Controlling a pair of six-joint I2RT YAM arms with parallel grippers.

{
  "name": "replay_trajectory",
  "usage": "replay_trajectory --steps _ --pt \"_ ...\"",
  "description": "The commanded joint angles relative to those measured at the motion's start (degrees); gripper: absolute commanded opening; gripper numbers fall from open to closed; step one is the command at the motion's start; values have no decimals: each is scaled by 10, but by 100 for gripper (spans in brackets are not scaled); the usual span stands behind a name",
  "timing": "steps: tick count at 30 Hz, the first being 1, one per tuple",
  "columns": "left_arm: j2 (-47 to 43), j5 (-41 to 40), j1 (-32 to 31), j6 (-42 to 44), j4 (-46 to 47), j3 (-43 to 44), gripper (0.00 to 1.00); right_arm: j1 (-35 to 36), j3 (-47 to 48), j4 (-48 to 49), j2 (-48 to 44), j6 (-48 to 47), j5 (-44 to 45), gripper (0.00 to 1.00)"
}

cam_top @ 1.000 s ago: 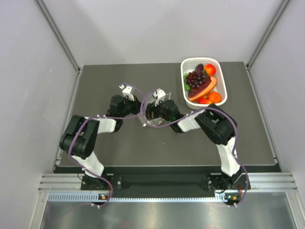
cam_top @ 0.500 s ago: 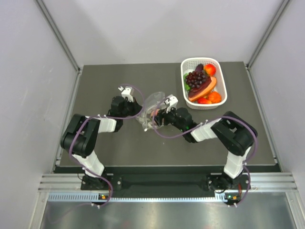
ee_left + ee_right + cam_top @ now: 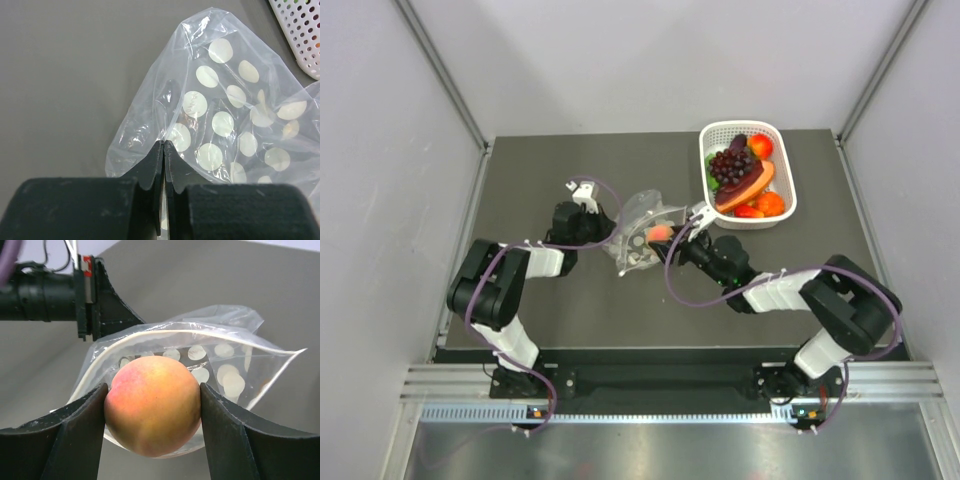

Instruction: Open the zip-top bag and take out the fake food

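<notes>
Dark grey desk (image 3: 520,320), plain grey walls. Mid-desk, left hand (image 3: 164,147) is pinched tight on an edge of the clear white-dotted plastic zip-top bag (image 3: 235,115); its mouth gapes. At that mouth, right hand (image 3: 152,392) clamps the round peach-orange plastic fruit (image 3: 150,412). White lattice plastic basket (image 3: 791,192) of fruit sits near, far-right, apart from the bag.

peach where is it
The peach is mid-table in the top view, clamped in the right gripper at the mouth of the zip-top bag, left of the basket.
</notes>
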Motion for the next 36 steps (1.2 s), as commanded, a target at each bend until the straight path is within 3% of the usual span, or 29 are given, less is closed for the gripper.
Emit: replay_trajectory --steps 1,10,14,20,26,36 --pt "-6 -13 5 0 13 -3 5 3 -12 47 -58 6 -12 0" --pt "-44 -57 8 -1 -6 -6 4 -57 -32 11 -151 15 -49 0" --pt "-65 -77 13 0 -22 -4 4 -169 -29 41 -149 70 -126 0" --pt "-87 -93 20 -1 -30 -5 4 -288 11 57 -89 115 -144 0" --pt "-100 -100 27 -2 -42 0 4 -350 66 6 -49 110 -74 0" --pt "-106 -102 33 -5 -52 8 4 -377 167 -73 30 102 36 3"
